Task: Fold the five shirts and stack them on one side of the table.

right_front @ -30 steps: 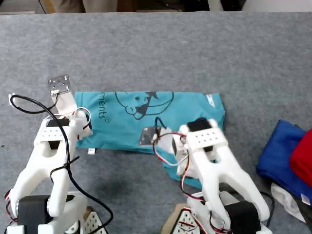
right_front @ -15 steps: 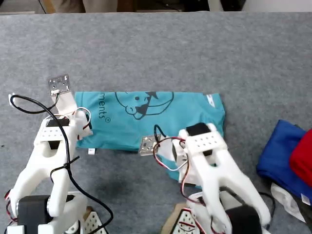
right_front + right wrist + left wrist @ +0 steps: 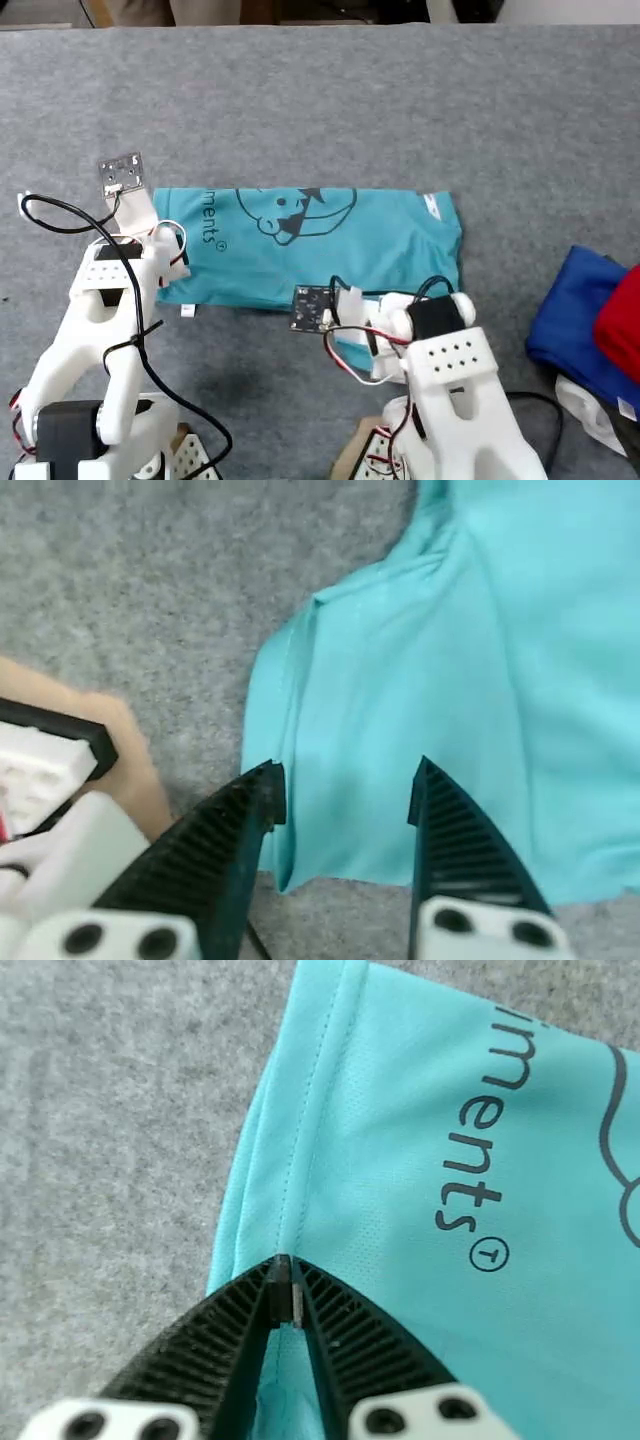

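A teal shirt (image 3: 320, 245) with dark print lies flat and partly folded in the middle of the grey table, with a loose flap (image 3: 352, 352) trailing toward the near edge. My left gripper (image 3: 172, 262) stands at the shirt's left edge. In the left wrist view the left gripper (image 3: 283, 1295) is shut, pinching a fold of the teal shirt (image 3: 440, 1160) at its hem. My right gripper (image 3: 345, 780) hangs open over the teal shirt's (image 3: 440, 670) near flap with nothing between its fingers. In the high view the right arm (image 3: 445, 350) covers that flap's corner.
A blue shirt (image 3: 570, 330) and a red shirt (image 3: 622, 330) lie heaped at the table's right edge, with white cloth (image 3: 590, 405) below them. Bare grey table (image 3: 330, 110) stretches behind the teal shirt and to its left.
The right gripper has opened and turned a little, still over the shirt's near flap. The left arm and the shirt's left edge have stayed put.
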Motion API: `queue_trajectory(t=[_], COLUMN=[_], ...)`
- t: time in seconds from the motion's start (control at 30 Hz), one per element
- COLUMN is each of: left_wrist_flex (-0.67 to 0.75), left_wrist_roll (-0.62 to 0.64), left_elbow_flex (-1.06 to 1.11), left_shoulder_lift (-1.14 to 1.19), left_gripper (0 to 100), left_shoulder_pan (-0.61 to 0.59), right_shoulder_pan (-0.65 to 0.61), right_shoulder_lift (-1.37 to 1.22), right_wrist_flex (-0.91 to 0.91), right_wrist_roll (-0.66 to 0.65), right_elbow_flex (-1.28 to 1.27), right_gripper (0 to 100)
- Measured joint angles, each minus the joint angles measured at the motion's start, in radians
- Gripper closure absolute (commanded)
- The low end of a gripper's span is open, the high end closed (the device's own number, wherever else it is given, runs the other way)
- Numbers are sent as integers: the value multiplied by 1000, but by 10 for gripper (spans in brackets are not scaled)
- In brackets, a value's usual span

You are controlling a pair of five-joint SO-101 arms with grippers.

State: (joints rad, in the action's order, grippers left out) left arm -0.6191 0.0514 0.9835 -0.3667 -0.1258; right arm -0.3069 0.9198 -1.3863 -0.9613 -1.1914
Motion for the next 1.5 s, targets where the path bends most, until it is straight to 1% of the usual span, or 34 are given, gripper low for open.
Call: queue_trajectory(t=[0.17,0.3,0.4,0.47,0.67,0.73,1.0,1.07,1.27,1.37,1.5], left_wrist_flex=[0,0,0,0,0,0,0,0,0,0,0], left_wrist_roll=[0,0,0,0,0,0,0,0,0,0,0], left_elbow_flex=[0,0,0,0,0,0,0,0,0,0,0], left_shoulder_lift=[0,0,0,0,0,0,0,0,0,0,0], left_gripper=[981,981,981,981,981,981,981,981,981,981,981], left_shoulder_pan=[0,0,0,0,0,0,0,0,0,0,0], right_shoulder_pan=[0,0,0,0,2,3,3,6,86,95,98], right_shoulder_lift=[-100,-144,-153,-155,-153,-152,-152,-161,-180,-250,-411], right_wrist_flex=[173,272,293,296,315,319,345,324,255,232,230], right_wrist_roll=[0,0,0,-14,-29,-29,-29,-29,-48,-61,-66], right_elbow_flex=[-109,-169,-178,-184,-183,-181,-181,-143,78,198,368], right_gripper=[692,687,689,720,941,991,994,994,994,994,994])
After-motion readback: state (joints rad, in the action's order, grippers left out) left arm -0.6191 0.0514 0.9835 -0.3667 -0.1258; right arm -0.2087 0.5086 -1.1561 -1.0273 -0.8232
